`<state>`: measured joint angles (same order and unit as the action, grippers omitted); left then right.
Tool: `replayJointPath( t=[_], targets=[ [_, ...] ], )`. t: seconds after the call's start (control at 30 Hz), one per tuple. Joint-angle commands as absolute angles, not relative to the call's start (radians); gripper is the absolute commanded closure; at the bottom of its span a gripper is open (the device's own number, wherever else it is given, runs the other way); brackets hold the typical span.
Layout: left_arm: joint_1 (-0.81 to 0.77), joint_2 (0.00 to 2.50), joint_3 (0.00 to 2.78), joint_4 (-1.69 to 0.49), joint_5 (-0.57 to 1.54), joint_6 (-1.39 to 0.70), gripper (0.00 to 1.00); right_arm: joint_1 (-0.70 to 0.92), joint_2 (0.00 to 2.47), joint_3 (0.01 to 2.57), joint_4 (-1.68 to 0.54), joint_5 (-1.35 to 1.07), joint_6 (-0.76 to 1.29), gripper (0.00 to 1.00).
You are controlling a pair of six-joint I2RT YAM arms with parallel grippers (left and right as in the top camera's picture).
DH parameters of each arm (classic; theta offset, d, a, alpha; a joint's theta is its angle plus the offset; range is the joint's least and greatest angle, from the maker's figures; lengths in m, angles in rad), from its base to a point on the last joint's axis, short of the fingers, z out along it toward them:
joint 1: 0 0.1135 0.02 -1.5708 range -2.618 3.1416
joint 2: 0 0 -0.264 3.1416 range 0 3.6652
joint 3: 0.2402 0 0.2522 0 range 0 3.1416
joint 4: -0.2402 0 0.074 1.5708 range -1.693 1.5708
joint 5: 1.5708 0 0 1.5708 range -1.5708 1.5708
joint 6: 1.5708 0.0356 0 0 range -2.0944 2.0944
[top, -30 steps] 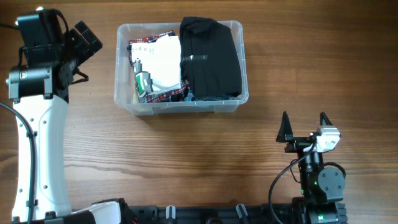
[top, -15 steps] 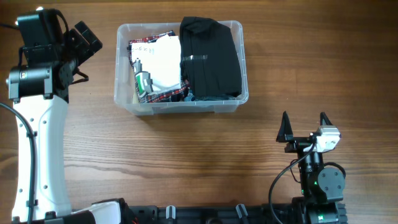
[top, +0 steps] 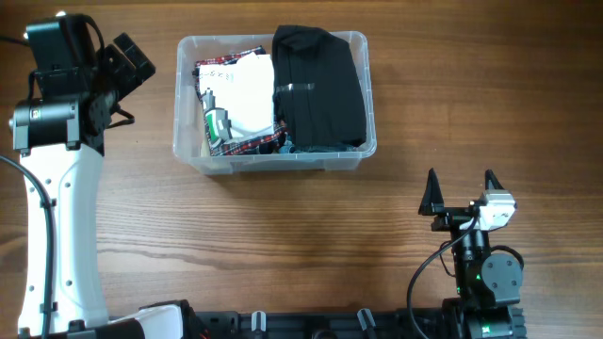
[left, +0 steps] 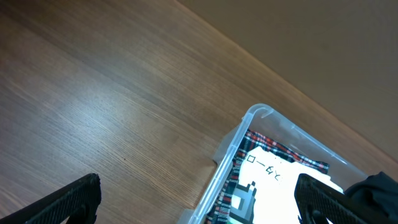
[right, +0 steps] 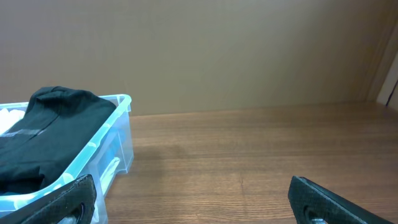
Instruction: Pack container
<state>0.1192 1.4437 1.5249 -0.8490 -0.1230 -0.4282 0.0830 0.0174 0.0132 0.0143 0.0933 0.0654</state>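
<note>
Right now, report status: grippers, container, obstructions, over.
Left gripper open, empty, beside the container. Right gripper open, empty, nearer the front. Container holds folded clothes. Nothing in between.

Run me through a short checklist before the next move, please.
1. Left gripper open, holding nothing: ok.
2. Right gripper open, holding nothing: ok.
3. Container upright on the table, apart from both grippers: ok.
4. White garment inside the container: ok.
5. Black garment below the rim: not ok, it bulges above it.
6. Room for more under the garments: cannot tell.
</note>
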Motion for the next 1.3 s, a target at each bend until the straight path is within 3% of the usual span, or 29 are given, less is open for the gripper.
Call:
replayJointPath(
  t=[0.0, 0.47, 0.9, 1.27],
  targets=[
    [0.121, 1.382, 1.494, -0.872, -0.133, -0.427, 0.0, 0.078, 0.01, 0.005, 0.017, 0.078, 0.055, 0.0],
    [0.12, 0.802, 0.965, -0.874, -0.132, -0.427, 0.0, 0.078, 0.01, 0.005, 0.017, 0.078, 0.055, 0.0],
    [0.109, 0.278, 0.297, -0.293, -0.034, -0.427, 0.0, 0.078, 0.01, 0.005, 0.017, 0.078, 0.055, 0.0],
    [0.011, 0.149, 0.137, -0.089, -0.035, -0.311, 0.0, 0.078, 0.01, 0.005, 0.017, 0.078, 0.055, 0.0]
  ],
)
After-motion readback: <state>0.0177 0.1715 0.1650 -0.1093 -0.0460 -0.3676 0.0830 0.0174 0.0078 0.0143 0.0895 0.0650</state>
